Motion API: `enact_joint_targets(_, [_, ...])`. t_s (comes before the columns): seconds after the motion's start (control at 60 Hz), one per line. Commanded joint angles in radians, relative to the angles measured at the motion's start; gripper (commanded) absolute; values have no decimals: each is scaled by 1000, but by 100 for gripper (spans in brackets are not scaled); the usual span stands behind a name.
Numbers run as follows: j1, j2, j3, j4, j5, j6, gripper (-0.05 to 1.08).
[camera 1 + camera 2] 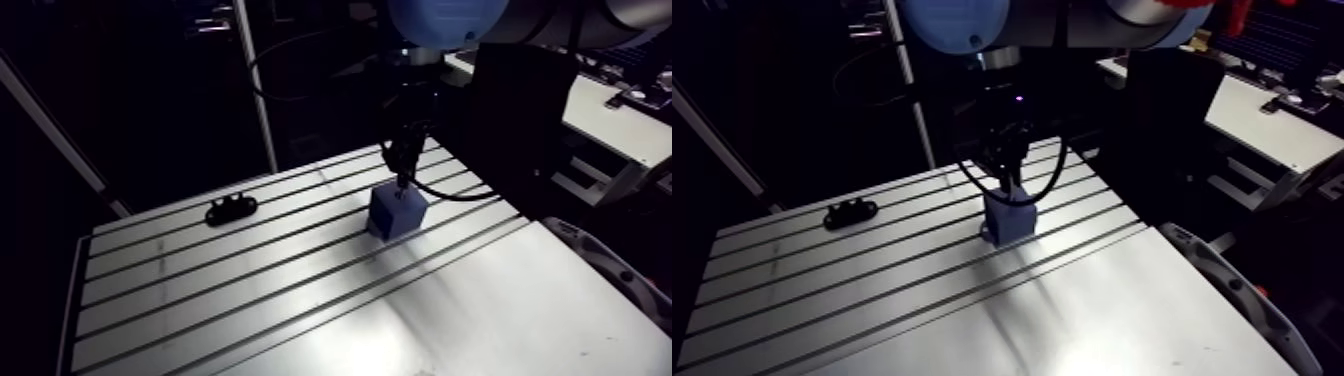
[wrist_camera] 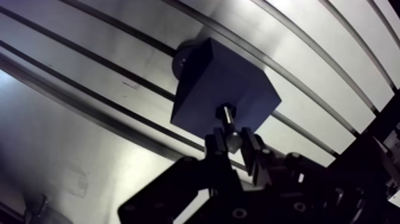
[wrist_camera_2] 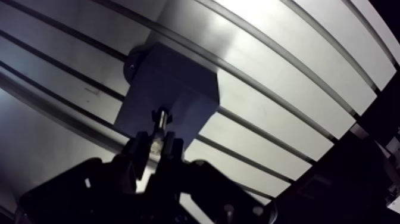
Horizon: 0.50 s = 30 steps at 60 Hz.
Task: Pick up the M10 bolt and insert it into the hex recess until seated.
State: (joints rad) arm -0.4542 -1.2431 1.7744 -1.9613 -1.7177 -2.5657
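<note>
Hand (image 2: 233, 143) is clamped on the bolt (image 2: 228, 118), upright over the block (image 2: 214, 77), likely for straight insertion; a bracket (image 1: 231, 209) lies at the block's nine o'clock.

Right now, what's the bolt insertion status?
Done: the bolt is off the table and clamped in the pincer. In hand: the pincer hangs over the blue block, with the bolt's far end meeting the block's top face. Left: seating. A length of the bolt shows above the block, so it does not look seated. After that, release.
</note>
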Motion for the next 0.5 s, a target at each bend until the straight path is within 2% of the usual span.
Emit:
enact_joint_targets(0.017, [0,0,3,0,-1,1,102])
enact_joint_targets(0.5, [0,0,3,-2,0,3,102])
